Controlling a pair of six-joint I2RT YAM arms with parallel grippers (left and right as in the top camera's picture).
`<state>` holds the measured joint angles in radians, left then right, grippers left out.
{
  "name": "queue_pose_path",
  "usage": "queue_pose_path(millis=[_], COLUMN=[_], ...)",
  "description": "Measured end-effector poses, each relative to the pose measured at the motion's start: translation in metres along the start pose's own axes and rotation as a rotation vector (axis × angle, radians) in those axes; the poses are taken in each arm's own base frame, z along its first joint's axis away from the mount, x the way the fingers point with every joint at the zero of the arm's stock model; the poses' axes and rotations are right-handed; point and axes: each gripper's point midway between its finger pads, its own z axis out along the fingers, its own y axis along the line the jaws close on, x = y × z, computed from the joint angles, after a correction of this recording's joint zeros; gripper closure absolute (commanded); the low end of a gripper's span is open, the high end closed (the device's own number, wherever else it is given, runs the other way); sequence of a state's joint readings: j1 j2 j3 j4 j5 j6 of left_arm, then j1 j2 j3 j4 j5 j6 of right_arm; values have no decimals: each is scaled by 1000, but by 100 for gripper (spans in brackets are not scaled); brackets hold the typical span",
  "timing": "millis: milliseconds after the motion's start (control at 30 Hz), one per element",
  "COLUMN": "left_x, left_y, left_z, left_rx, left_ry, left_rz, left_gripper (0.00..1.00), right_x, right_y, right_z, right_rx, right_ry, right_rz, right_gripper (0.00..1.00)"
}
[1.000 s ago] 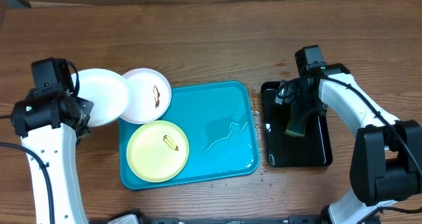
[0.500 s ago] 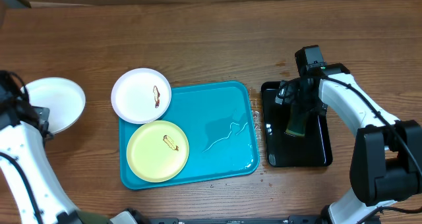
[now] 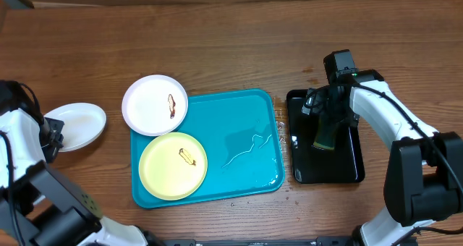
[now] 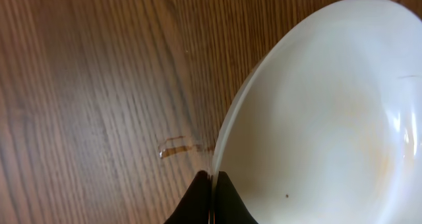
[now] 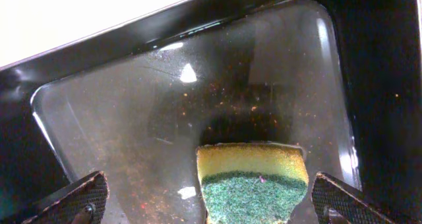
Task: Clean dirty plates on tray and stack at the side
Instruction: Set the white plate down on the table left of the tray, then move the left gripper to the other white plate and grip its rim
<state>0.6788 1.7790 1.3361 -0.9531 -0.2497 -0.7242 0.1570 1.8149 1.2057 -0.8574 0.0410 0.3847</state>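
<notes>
My left gripper (image 3: 53, 134) is at the far left of the table, shut on the rim of a white plate (image 3: 78, 124) held tilted over the wood. The left wrist view shows my black fingertips (image 4: 201, 191) pinching that plate's (image 4: 316, 112) edge. A second white plate (image 3: 155, 105) with a brown smear overlaps the turquoise tray's (image 3: 239, 112) back-left corner. A yellow-green plate (image 3: 173, 166) with a small smear lies inside the tray at its front left. My right gripper (image 3: 327, 121) hangs open over a green-and-yellow sponge (image 5: 254, 184), its fingers (image 5: 76, 197) apart on either side.
The sponge (image 3: 324, 137) lies in a glossy black tray (image 3: 347, 166) just right of the turquoise tray. Wet streaks mark the turquoise tray's right half. A small wet streak (image 4: 178, 147) sits on the wood beside the held plate.
My left arm carried the white plate from beside the tray out to the table's far left and lower. The right arm and sponge have not moved.
</notes>
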Motion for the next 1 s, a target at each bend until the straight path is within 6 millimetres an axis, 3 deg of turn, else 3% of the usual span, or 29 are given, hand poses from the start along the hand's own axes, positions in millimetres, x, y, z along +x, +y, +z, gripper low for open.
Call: queue_pose_path(millis=[100,133,167,200,233,267,300,367,467,533,700,867,1000], left_x=[3,4,5,6,7,8,10,11,12,9,14,65,104], left_y=[-3,-4,-4,-4,-6,-7,-9,-14,-26,-36,-67,-101,-125], left_z=[13,16,19,22,23,23,21,17,-3,-18,-60,-105,-109], left_rx=[-11,-15,-19,-21,-17,-9,5,33,102,156,331,441,439], left_ry=[20,27,33,38,46,54,66,86,134,147,148,127,96], left_rz=[11,16,21,28,43,60,82,117,187,228,373,651,829], left_gripper=[96,89,75,39,20,11,8,8,25,32,23,34,33], right_x=[0,0,0,0,0,0,0,0,0,0,0,0,0], right_y=[0,0,0,0,0,0,0,0,0,0,0,0,0], right_z=[0,0,0,0,0,0,0,0,0,0,0,0,0], right_rx=[0,1,0,0,0,0,0,1,0,0,0,0,1], right_ry=[0,1,0,0,0,0,0,0,0,-1,0,0,0], right_rz=[0,0,0,0,0,0,0,0,0,0,0,0,0], right_gripper=[0,0,0,0,0,0,0,0,0,0,0,0,0])
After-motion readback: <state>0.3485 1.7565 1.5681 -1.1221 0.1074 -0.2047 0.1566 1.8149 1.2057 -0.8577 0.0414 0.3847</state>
